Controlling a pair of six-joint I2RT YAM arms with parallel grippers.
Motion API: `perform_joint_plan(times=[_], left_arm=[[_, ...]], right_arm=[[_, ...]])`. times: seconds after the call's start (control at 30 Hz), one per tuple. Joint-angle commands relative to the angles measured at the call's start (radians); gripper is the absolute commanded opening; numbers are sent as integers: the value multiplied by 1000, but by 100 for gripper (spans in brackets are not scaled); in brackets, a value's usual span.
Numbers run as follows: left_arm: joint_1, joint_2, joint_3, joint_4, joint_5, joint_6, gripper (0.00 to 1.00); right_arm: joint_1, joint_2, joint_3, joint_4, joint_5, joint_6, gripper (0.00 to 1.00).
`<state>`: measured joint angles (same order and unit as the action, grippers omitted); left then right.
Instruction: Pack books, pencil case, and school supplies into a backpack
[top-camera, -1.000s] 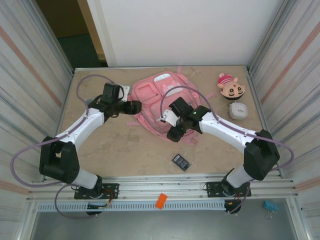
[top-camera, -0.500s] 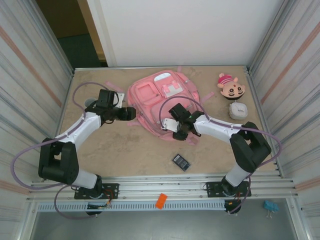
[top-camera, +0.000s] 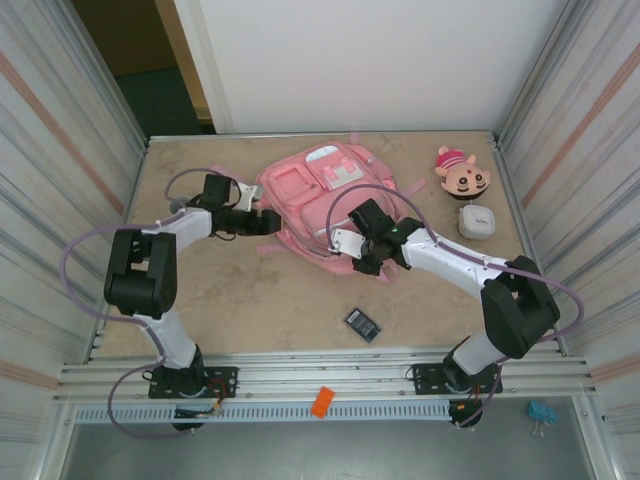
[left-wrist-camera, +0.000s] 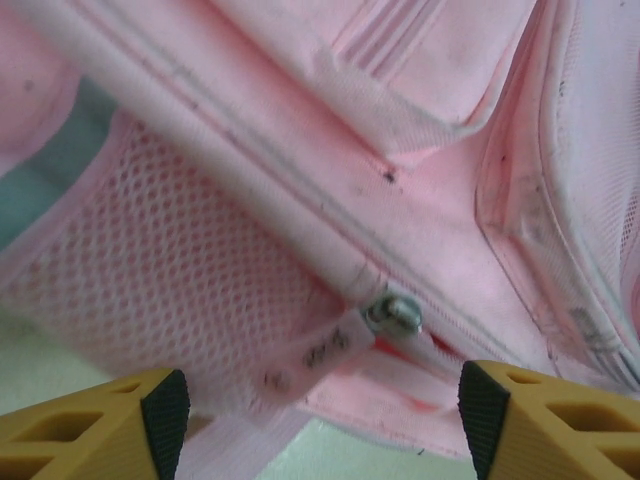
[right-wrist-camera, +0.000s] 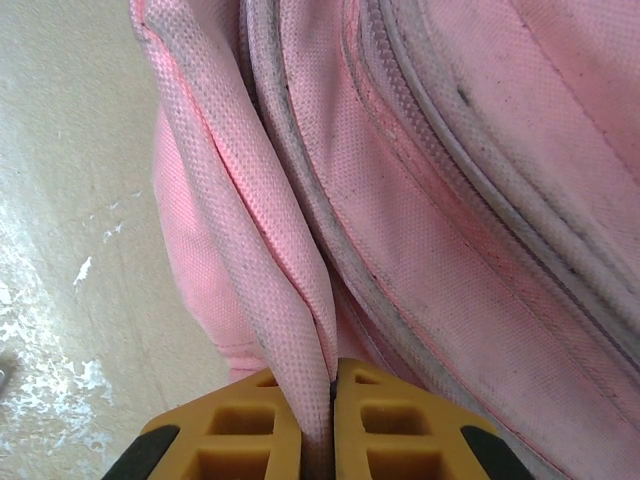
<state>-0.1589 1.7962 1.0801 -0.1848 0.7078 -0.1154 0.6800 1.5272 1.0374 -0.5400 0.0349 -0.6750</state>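
The backpack (top-camera: 322, 190) lies flat in the upper middle of the top view, front pockets facing up. The right gripper (right-wrist-camera: 318, 398) has its jaws closed on a thin fold of the bag's pink fabric at its lower edge. It may be a strap or a flap; I cannot quite tell from so close. The left gripper (left-wrist-camera: 325, 425) stands open at the bag's left side, its fingertips (left-wrist-camera: 166, 408) on either side of the zip pull (left-wrist-camera: 392, 313) and apart from it.

The pinch sits on slack cloth right at the tips, so a pull may slip the fold out. It may also drag the whole bag across the table (top-camera: 230, 300) instead of opening it, since nothing pins the bag down. The zip pull is small and lies against mesh — the left jaws could shut on mesh and miss it.

The dark calculator (top-camera: 363, 324) lies at the lower middle, well apart from the bag and just below the right arm, where a sweep could knock it. A doll head (top-camera: 462, 172) and a small white case sit at the upper right, near the bag but clear of both grippers.
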Motion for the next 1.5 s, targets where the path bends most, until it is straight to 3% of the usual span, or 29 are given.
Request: perform_joint_plan(times=[0.0,0.13,0.53,0.67,0.83,1.0,1.27,1.47], left_arm=[[0,47,64,4,95,45,73],[0,87,81,39,153,18,70],[2,41,9,70,246,-1,11],[2,-2,-13,57,218,9,1],[-4,-63,-20,-10,161,54,0],[-30,-119,-35,-61,101,107,8],[-63,-99,-96,34,120,74,23],[-63,-122,-123,50,118,62,22]], right_arm=[[-7,-11,52,-11,-2,-14,8],[-12,-1,65,-15,-4,-5,8],[-18,30,89,-17,-6,36,5],[-19,42,101,-17,7,63,3],[-31,59,135,-16,43,140,0],[-56,44,167,-3,-12,245,0],[-57,31,163,2,-31,253,0],[-60,31,161,6,-37,269,0]])
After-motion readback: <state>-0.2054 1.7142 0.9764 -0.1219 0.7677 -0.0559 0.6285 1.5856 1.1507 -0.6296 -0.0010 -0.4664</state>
